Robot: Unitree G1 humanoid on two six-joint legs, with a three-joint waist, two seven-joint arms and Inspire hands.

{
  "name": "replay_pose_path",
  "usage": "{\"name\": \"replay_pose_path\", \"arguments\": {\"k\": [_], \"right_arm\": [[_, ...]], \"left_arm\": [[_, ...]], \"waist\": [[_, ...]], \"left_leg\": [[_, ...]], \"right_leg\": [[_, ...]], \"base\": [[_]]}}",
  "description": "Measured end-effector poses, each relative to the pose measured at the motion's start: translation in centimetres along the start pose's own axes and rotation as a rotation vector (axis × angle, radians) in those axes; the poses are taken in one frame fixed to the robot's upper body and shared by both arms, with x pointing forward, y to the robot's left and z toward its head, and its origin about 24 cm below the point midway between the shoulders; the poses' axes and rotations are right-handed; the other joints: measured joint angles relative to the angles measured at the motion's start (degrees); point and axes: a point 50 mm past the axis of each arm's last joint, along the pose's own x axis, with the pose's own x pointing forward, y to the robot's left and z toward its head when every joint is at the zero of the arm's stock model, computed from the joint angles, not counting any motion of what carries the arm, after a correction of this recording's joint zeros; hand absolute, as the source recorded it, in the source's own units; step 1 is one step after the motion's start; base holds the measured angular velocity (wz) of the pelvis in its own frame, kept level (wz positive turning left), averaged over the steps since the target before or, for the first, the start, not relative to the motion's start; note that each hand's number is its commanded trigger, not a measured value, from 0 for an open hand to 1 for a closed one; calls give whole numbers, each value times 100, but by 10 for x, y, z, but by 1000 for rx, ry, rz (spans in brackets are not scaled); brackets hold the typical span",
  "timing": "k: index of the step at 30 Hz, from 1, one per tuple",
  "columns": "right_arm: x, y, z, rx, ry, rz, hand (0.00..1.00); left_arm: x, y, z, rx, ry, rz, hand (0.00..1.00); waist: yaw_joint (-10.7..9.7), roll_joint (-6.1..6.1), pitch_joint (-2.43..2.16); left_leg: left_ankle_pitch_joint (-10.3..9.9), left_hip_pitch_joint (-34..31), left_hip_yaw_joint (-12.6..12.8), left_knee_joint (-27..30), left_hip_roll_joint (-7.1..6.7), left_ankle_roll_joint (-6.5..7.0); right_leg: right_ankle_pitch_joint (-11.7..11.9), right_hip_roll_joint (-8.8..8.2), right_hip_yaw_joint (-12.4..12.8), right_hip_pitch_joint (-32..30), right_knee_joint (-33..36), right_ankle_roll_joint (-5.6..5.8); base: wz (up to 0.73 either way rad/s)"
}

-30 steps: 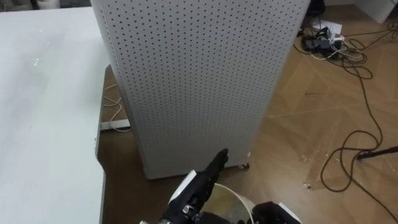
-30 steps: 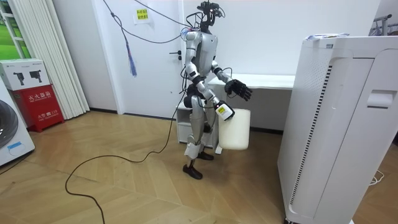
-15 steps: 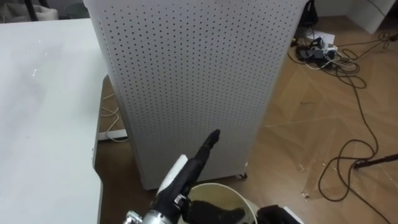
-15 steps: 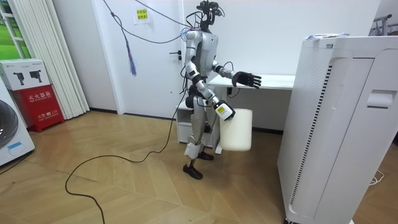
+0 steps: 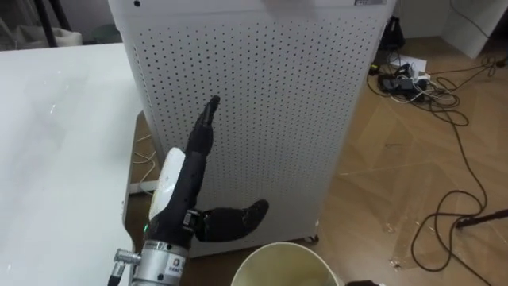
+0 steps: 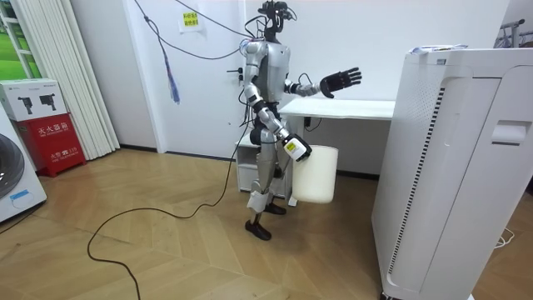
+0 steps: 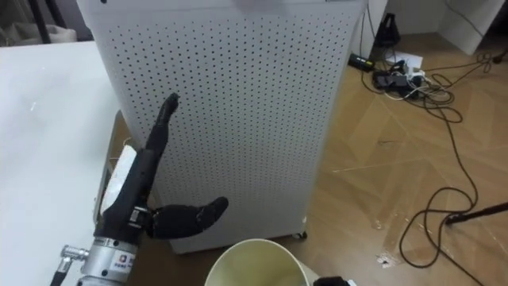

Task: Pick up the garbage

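Observation:
My left hand [image 5: 190, 181] is raised in front of a white perforated cabinet [image 5: 262, 111], fingers straight and thumb spread, holding nothing. In the room view the same hand [image 6: 340, 81] is lifted above the white table [image 6: 350, 108]. A white bin [image 6: 316, 173] hangs off the floor at my side, with my right hand [image 6: 295, 149] curled on its top edge. The bin's round rim [image 5: 274, 253] and cream inside show at the bottom of the eye views. I stand upright beside the table. Small pale scraps [image 5: 394, 236] lie on the wooden floor to the right.
The white table [image 5: 55, 151] runs along my left, with the perforated cabinet close ahead. Dark cables and a power strip [image 5: 421, 67] sprawl on the floor at the right. A tall white appliance [image 6: 454, 167] stands at the room view's right, a red box [image 6: 46, 125] at its left.
My left hand has risen from low beside the bin's rim to well up in front of the cabinet; in the room view the hand lifted from about waist height to chest height. The bin stayed put.

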Motion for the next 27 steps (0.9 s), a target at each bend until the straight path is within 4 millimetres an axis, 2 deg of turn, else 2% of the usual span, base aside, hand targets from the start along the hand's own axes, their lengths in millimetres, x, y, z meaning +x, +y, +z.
{"name": "replay_pose_path", "arguments": {"k": [4,8,11,13,15,16,18,19,20,21,22,23,24,25,26,27], "right_arm": [[-3,-1,-6,-5,18,-4,100],[-5,-3,-11,-21,36,-9,100],[-7,-3,-16,-20,55,-10,100],[-9,-3,-23,-17,80,-8,100],[-12,-1,-31,-8,109,-6,100],[-13,0,-32,-5,112,-6,100],[-16,-1,-37,-6,124,-6,100],[-16,-2,-37,-7,127,-8,100],[-16,-3,-38,-9,136,-9,100],[-17,-4,-42,-10,151,-9,100],[-18,-5,-43,-10,156,-13,100],[-19,-7,-45,-9,163,-24,100],[-20,-14,-45,-24,168,-42,100],[-20,-15,-45,-27,171,-48,100],[-20,-17,-47,-33,182,-51,100],[-21,-16,-50,-36,198,-47,100]], "left_arm": [[0,3,3,86,-53,23,0],[2,8,10,173,-130,72,0],[2,12,14,195,-172,102,0],[2,13,14,198,-171,112,0],[1,16,12,211,-169,116,0],[1,17,12,216,-169,116,0],[1,17,10,215,-168,122,0],[0,17,9,211,-167,125,0],[-1,17,8,212,-163,128,0],[-1,17,9,208,-172,135,0],[-1,17,10,203,-178,139,0],[-1,17,12,190,-199,145,0],[-1,18,14,182,-217,156,0],[-1,18,14,180,-226,163,0],[-1,20,15,178,-238,179,0],[0,23,16,183,-246,191,0]], "waist": [[-8,52,3],[23,41,10],[47,0,40],[72,4,63],[154,17,94],[159,18,97],[206,29,133],[215,42,141],[214,31,168],[230,19,177],[208,12,176],[212,-14,181],[253,-34,180],[324,-34,180],[445,-27,176],[507,-12,161]], "left_leg": [[9,151,20,-54,12,-16],[33,199,26,-114,39,-55],[-21,176,20,56,107,-117],[-210,67,42,438,259,-183],[-538,-171,49,1178,492,-320],[-583,-253,44,1369,554,-348],[-570,-465,-45,2044,674,-370],[-544,-495,-137,2174,674,-377],[-469,-627,-359,2466,667,-400],[-391,-872,-650,2744,574,-419],[-415,-980,-794,2705,456,-406],[-426,-1187,-960,2332,169,-392],[-345,-1409,-1081,1846,-54,-400],[-210,-1516,-1093,1537,-143,-426],[144,-1648,-1172,920,-267,-421],[597,-1725,-1333,509,-281,-358]], "right_leg": [[-1,15,-1,122,-6,1],[3,55,25,125,1,-10],[-34,106,22,155,29,-70],[-115,202,13,110,148,-149],[-405,331,-47,-55,577,-280],[-483,360,-52,-93,681,-315],[-696,422,29,-142,967,-425],[-729,434,106,-144,1026,-452],[-767,450,227,-145,1100,-500],[-810,473,434,-124,1174,-560],[-830,476,547,-129,1196,-576],[-876,443,766,-170,1221,-576],[-891,386,912,-221,1226,-561],[-897,371,977,-236,1227,-550],[-910,373,1052,-245,1228,-542],[-977,400,1059,-218,1231,-540]], "base": [[-2],[-4],[-1],[-10],[-23],[-16],[-17],[-30],[-26],[-12],[6],[0],[-19],[-48],[-59],[-54]]}}
